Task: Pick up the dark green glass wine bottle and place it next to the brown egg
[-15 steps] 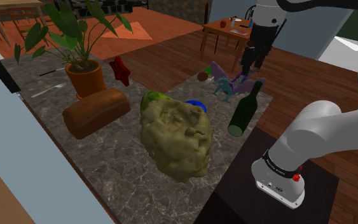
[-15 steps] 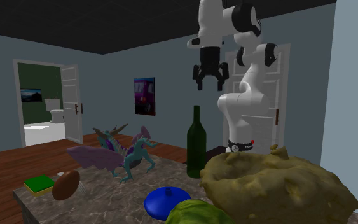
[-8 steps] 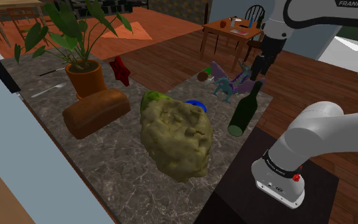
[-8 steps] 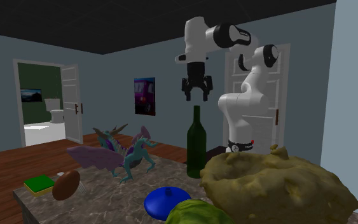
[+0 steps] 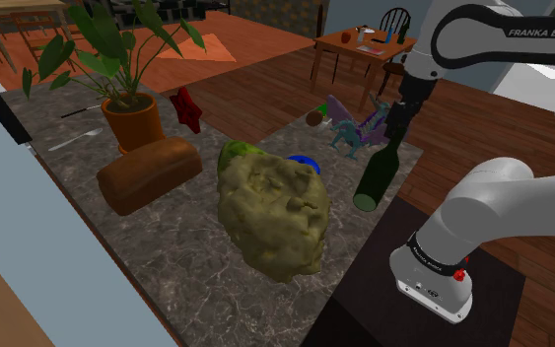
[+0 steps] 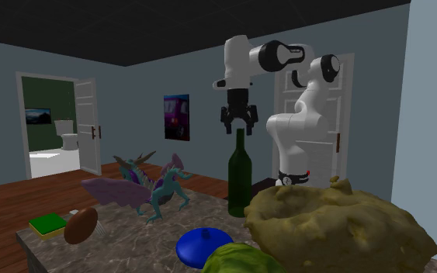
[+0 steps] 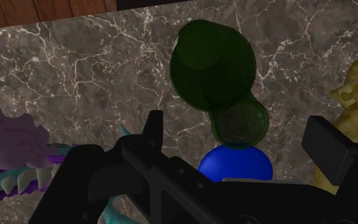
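The dark green wine bottle [image 5: 375, 177] [image 6: 240, 182] stands upright near the counter edge closest to the stand. My gripper [image 5: 395, 126] [image 6: 238, 129] hangs open directly over its mouth, fingertips about level with the top of the neck. In the wrist view the bottle [image 7: 212, 67] shows from above, its mouth between the spread fingers [image 7: 153, 128] with neither touching it. The brown egg [image 5: 313, 117] [image 6: 81, 225] lies at the counter's far end, beyond a purple and teal dragon toy [image 5: 357, 132] [image 6: 148, 188].
A big lumpy yellowish mass [image 5: 270, 212] [image 6: 337, 229] and a blue dish [image 5: 305, 161] [image 6: 203, 244] sit close to the bottle. A green sponge [image 6: 47, 224] lies by the egg. A bread loaf [image 5: 149, 173], potted plant [image 5: 127, 104] and red star [image 5: 187, 108] stand farther off.
The gripper has come down and moved slightly across from the side away from the dragon until it hangs right over the bottle's neck. The bottle and the other things have not moved.
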`<state>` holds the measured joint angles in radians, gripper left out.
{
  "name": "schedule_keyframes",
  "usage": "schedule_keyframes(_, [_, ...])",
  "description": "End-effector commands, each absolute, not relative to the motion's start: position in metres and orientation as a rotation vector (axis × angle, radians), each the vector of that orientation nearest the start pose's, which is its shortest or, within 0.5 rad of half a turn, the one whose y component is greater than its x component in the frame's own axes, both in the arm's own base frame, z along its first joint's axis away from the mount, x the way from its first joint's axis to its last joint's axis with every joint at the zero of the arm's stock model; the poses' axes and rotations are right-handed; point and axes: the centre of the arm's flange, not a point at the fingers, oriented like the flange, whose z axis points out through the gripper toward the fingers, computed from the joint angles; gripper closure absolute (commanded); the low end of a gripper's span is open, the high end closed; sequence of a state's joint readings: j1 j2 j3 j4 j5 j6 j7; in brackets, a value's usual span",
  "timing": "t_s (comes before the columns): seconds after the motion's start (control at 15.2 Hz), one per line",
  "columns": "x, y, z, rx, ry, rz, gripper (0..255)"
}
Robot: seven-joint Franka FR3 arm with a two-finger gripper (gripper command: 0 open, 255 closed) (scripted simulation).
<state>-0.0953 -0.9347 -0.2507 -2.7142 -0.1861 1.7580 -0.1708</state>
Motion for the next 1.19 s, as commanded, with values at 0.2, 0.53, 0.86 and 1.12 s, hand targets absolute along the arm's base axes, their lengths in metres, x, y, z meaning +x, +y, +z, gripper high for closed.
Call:
schedule_keyframes(0.2, [0.2560,-0.1113,0.4654,-3.116,0.053,0.043,0])
schedule_keyframes(0.53, [0.2560,-0.1113,0.4655,-3.116,0.053,0.043,255])
schedule_keyframes(0.86, [0.2560,-0.1113,0.4655,-3.116,0.053,0.043,255])
schedule_keyframes(1.12, [0.2560,-0.1113,0.4707,-3.116,0.053,0.043,255])
